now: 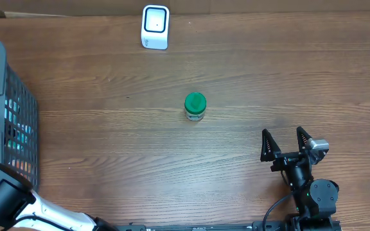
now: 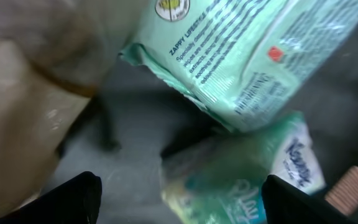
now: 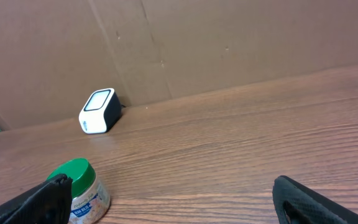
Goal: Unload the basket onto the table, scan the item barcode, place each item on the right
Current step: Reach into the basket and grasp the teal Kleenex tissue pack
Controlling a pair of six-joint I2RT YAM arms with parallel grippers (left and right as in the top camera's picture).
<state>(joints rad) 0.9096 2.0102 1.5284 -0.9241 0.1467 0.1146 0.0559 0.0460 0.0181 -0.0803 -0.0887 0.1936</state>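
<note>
Inside the grey mesh basket [image 1: 19, 109], the left gripper [image 2: 179, 186] has its jaws apart over a soft, glossy tissue packet [image 2: 241, 180] at lower centre, long axis slanting to upper right. A crinkly mint-green wipes packet [image 2: 247, 56] lies above it. Overhead, the right gripper [image 1: 286, 142], also spread wide, sits lower right, nearer the round green-lidded jar [image 1: 194, 106]. The boxy white scanner [image 1: 155, 27] is top centre.

Wooden table [image 1: 108, 135] with scanner [image 1: 155, 27], green-lidded jar [image 1: 194, 106], basket [image 1: 19, 128]

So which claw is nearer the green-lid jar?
The right claw, out in the open near the green-lid jar; the left claw is down inside the basket.
</note>
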